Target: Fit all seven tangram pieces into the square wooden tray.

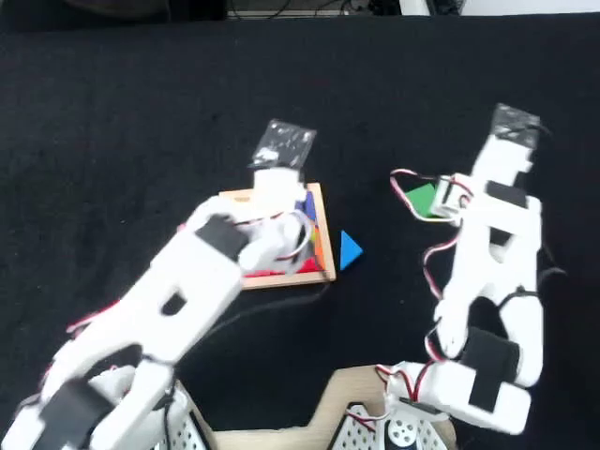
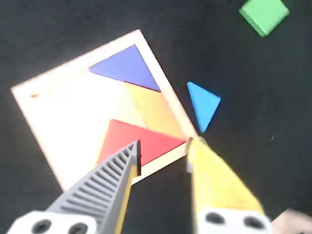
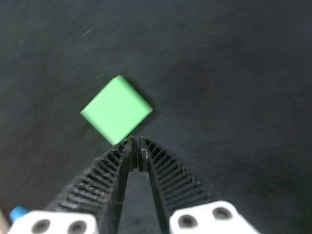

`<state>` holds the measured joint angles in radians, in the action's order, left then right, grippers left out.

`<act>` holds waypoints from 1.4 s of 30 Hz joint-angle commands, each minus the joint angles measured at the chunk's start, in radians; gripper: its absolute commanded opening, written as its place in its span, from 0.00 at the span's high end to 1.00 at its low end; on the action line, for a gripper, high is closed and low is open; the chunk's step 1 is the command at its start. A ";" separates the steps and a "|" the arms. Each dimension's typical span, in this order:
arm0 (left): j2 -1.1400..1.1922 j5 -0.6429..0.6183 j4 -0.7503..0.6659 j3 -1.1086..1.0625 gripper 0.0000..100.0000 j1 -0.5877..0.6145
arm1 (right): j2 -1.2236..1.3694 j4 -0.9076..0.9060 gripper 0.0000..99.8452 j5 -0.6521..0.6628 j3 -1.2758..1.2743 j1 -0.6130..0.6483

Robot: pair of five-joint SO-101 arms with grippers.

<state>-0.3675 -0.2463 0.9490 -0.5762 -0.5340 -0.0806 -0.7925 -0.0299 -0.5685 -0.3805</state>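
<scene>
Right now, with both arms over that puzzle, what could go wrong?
1. The right gripper is shut, with its tips right at a corner of the green square. If it goes forward like this, it will probably shove the piece away rather than grasp it.
2. The left gripper hangs open over the edge of the tray. A finger coming down could catch the rim, shift the tray or jostle the red triangle.

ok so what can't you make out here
High view: the left arm covers most of the wooden tray, so what it holds cannot be counted.
High view: the right arm hides part of the green square.
Right wrist view: whether the right gripper touches the green square is unclear.
</scene>
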 commanded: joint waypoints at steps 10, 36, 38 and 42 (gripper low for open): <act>0.572 -0.282 -0.043 0.479 0.77 -0.110 | 0.286 0.026 0.99 -0.009 0.202 -0.071; 0.942 -0.365 -0.035 0.731 0.77 -0.148 | 0.326 0.000 0.99 -0.064 0.252 -0.100; 0.942 -0.364 -0.035 0.731 0.80 -0.136 | 0.326 0.000 0.99 -0.064 0.252 -0.100; 0.942 -0.318 -0.035 0.734 0.84 -0.131 | 0.326 0.000 0.99 -0.064 0.252 -0.100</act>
<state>0.5823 -0.6099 0.9183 0.1128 -0.6874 0.2493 -0.7864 -0.0836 -0.3659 -0.4726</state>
